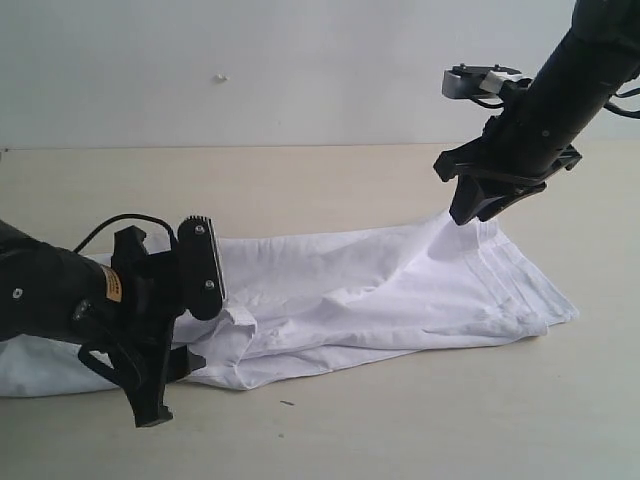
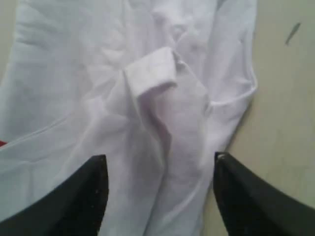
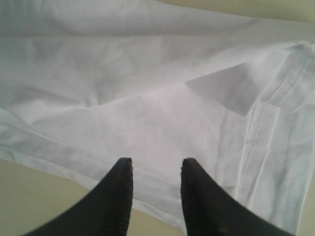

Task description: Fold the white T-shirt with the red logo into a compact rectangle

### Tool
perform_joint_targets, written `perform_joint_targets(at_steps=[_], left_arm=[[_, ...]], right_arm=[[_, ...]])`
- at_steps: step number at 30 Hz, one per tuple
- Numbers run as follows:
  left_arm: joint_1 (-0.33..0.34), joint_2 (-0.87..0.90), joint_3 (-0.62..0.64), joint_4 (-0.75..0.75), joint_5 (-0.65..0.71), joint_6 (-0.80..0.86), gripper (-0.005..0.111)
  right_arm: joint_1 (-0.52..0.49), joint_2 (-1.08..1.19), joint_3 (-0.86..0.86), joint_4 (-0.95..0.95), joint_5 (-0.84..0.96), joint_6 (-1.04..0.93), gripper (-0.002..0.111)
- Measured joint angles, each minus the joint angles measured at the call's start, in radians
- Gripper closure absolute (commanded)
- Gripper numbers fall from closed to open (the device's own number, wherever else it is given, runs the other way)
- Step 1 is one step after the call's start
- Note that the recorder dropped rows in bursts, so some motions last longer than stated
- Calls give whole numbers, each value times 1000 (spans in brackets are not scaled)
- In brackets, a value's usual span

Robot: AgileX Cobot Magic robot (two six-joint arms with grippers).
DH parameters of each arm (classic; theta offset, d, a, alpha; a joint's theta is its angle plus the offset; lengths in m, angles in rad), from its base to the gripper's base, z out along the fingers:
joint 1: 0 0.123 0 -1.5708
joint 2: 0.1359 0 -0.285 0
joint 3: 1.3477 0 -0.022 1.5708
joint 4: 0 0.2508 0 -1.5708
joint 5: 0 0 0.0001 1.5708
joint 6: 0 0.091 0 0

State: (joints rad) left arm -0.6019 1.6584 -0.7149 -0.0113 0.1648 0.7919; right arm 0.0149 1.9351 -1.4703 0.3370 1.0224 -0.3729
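- White T-shirt (image 1: 380,290) lies rumpled across the beige surface (image 1: 320,180). The left gripper (image 1: 180,340) is over its end at 8 o'clock. The right gripper (image 1: 475,212) is at 2 o'clock, where cloth peaks toward it.
- Left wrist: gripper wide apart above creased cloth.
- Right wrist: gripper narrowly apart over flat cloth.

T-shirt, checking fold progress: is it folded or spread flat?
Partly folded: the T-shirt lies as a long rumpled strip, hems layered.
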Motion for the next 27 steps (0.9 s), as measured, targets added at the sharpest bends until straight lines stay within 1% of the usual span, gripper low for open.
perform_joint_targets(at_steps=[2,4,6,7,10,13,15,21,27], left_arm=[[0,8,0,0,-23,0,47],[0,14,0,3,-56,0,52],[7,24,0,2,-84,0,61],[12,30,0,2,-92,0,69],[31,54,0,4,-97,12,85],[41,54,0,4,-97,45,96],[43,40,-5,11,-97,60,98],[43,9,-43,11,-124,68,98],[43,11,-53,11,-214,138,98]], right_arm=[[0,0,0,0,0,-2,73],[0,0,0,0,0,-2,73],[0,0,0,0,0,-2,73],[0,0,0,0,0,-2,73],[0,0,0,1,0,-2,73],[0,0,0,2,0,-2,73],[0,0,0,2,0,-2,73],[0,0,0,2,-2,-2,73],[0,0,0,2,-2,-2,73]])
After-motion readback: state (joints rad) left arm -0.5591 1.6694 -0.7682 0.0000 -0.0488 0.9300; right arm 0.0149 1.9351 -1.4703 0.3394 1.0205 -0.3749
